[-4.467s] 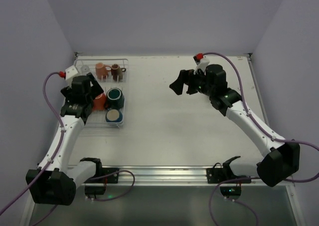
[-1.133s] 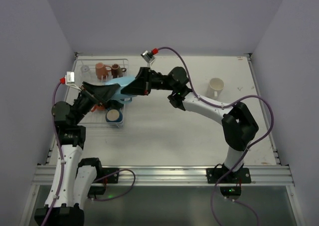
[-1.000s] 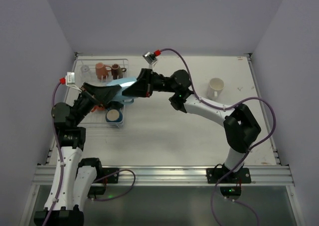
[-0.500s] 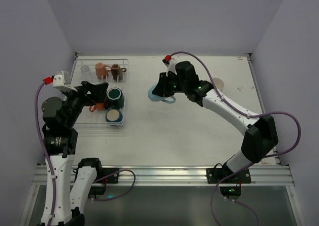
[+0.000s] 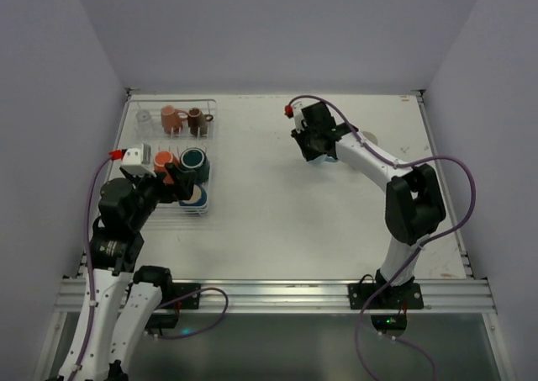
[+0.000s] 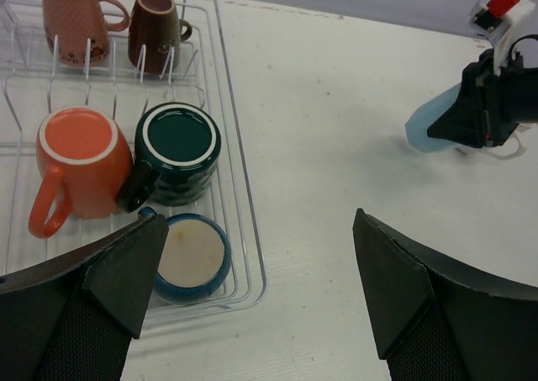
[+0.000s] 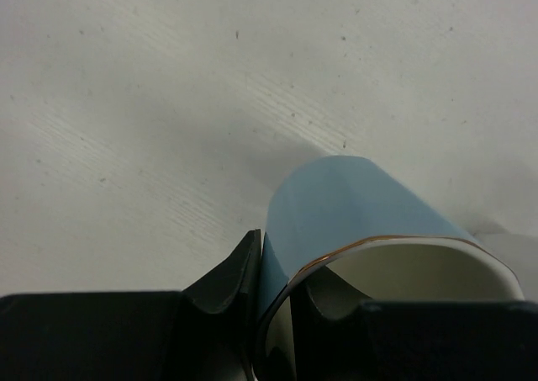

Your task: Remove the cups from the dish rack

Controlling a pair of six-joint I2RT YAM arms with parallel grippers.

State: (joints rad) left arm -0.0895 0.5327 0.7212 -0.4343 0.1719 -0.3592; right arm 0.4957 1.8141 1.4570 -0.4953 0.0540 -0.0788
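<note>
We are midway through the unloading. The right gripper [image 7: 276,280] is pinched tight on the rim of the light blue cup [image 7: 353,200], one finger inside the wall and one outside. The cup is low over the table [image 5: 277,221] in the upper middle of the overhead view, near a white cup [image 5: 368,137]. We cannot tell whether its base touches down. We judge the next move to be settling it flat and letting go.

The left gripper [image 6: 258,230] hangs spread wide and empty at the near corner of the dish rack [image 5: 143,137], in the overhead view's upper left. We expect it to need a tilted, sideways reach to one mug there.

The rack is thin white wire with upright tines. The orange mug [image 6: 76,158], dark green mug [image 6: 176,150] and navy cup [image 6: 192,255] look like glossy ceramic and seem to stand mouth down. The navy one shows a dull beige base. The blue cup is smooth, cream inside, with a fine dark line at its lip. The table is matte white and faintly scuffed.
</note>
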